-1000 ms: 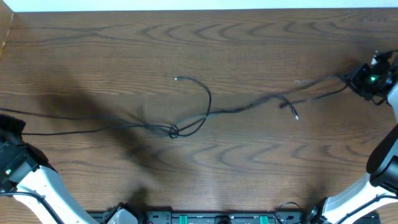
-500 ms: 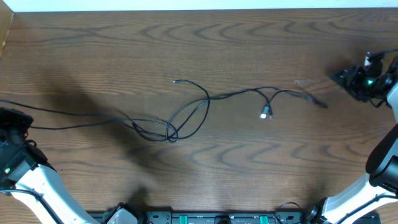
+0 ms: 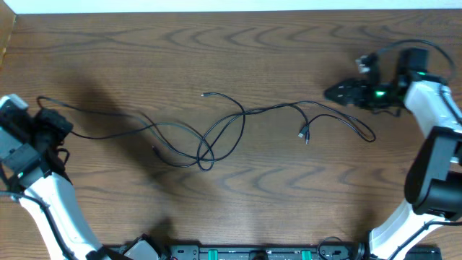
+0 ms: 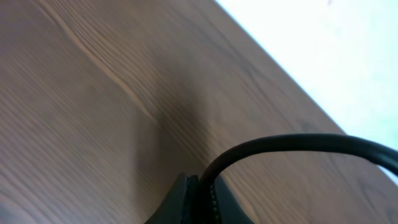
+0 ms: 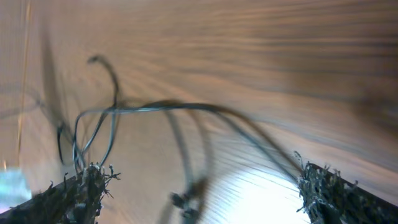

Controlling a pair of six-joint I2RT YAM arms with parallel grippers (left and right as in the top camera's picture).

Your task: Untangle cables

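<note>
Surface: dark brown wood-grain tabletop (image 3: 289, 43), with a pale strip along its far edge.
Cables: thin black cables (image 3: 268, 110) lie slack across the middle of the tabletop, strung from left of centre out to the right.
Tangle: several loops cross and gather in a knot (image 3: 204, 152) left of centre; from overhead it is not yet pulled apart.
Loose ends: one small plug end (image 3: 204, 94) lies beyond the knot, a second plug end (image 3: 304, 134) lies right of centre, and a hairpin bend of cord (image 3: 369, 135) reaches farthest right.
Left strands: two lengths of cord run from the knot towards the left edge and curl round to the left gripper (image 3: 63, 126).
Left gripper: its fingers (image 4: 186, 199) are closed; the left wrist view shows a black cord arching out from between the tips, so it seems pinched there.
Right gripper: the right gripper (image 3: 336, 92) sits near the right-hand cords but apart from them; in the right wrist view its fingers (image 5: 87, 186) stand wide with nothing between them.
Step in hand: judged as a regrasp, with the left end anchored and the right side free to choose a new hold.
Next move: likely the right fingers need to pick one strand, perhaps by the second plug end, and draw it away from the knot without cinching the loops.
</note>
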